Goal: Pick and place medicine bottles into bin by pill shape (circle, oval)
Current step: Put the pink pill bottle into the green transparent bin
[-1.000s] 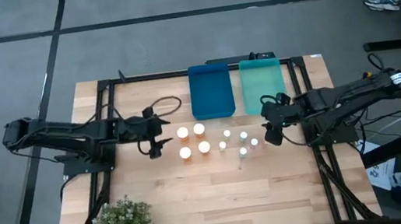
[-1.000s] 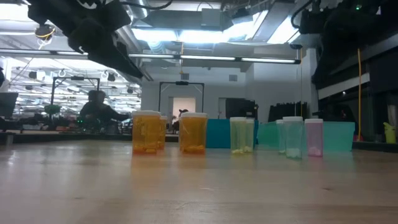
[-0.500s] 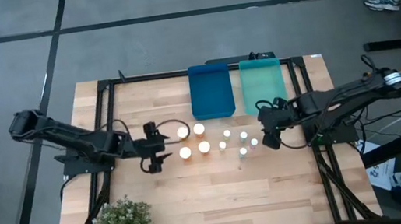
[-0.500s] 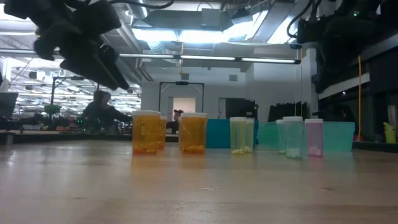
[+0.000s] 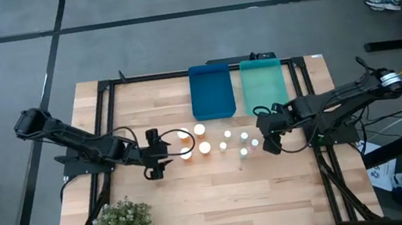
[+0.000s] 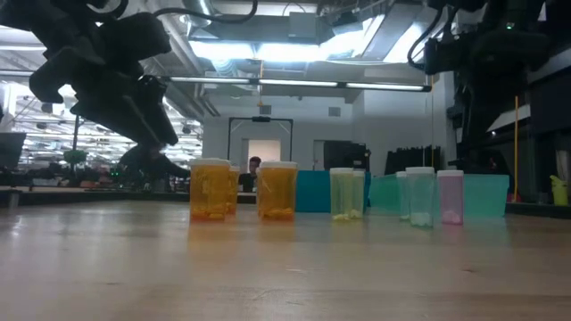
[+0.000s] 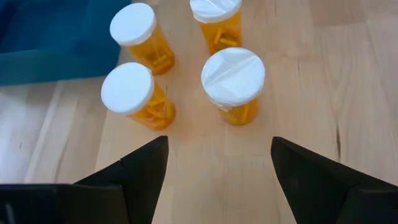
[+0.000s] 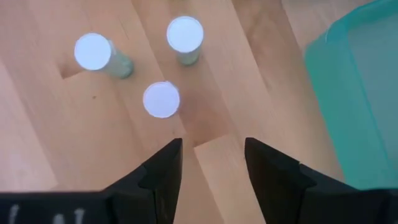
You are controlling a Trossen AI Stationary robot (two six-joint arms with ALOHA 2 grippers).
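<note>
Change: over the last second your left gripper [image 5: 161,154] has swung down from beside the amber bottles [image 5: 193,140] to their near-left corner, and your right gripper [image 5: 266,130] has crept in toward the pale bottles [image 5: 238,143].
Left fingers: spread wide and empty in the left wrist view [image 7: 211,171]; one amber bottle [image 7: 233,84] stands just ahead of the gap, a second [image 7: 135,95] ahead of one finger, two more beyond them.
Right fingers: parted about halfway with nothing between them [image 8: 210,163]; the nearest pale bottle [image 8: 161,99] stands just ahead of the gap, slightly toward one finger, with two more farther out.
Bottles: you have all nine upright on the wood, four amber in a square and five pale in a loose cluster, none lifted.
Bins: the blue tray [image 5: 211,91] and teal tray [image 5: 263,84] lie side by side beyond both clusters, apparently with nothing in them; the teal wall [image 8: 348,93] shows off to one side of your right fingers.
Meaning: both arms look lined up for a first pick, so sorting has not begun.
Caution: neighbours stand close, so a wide approach could knock one over.
Unknown: you cannot tell pill shape from above; the low view shows the contents too small to judge.
</note>
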